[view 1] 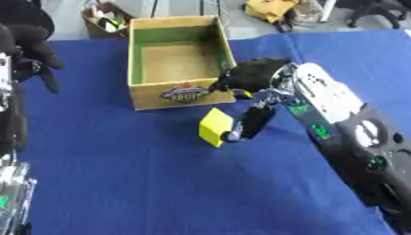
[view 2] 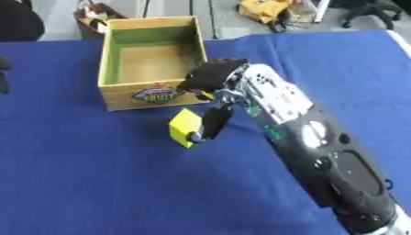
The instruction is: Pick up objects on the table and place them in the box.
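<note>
Touching a yellow block [view 1: 215, 127], the right hand [view 1: 250, 92] curls beside the box [view 1: 152, 98].

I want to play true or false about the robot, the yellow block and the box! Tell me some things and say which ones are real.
1. The yellow block is inside the box. False: it is in front of the box, outside it.
2. The right hand is at the yellow block, with a finger against its side. True.
3. The table is covered with a red cloth. False: the cloth is blue.
4. The inside of the box looks bare. True: only its green walls and brown floor show.
5. The left hand holds the block. False: it is far off at the picture's left edge, away from the block.
</note>
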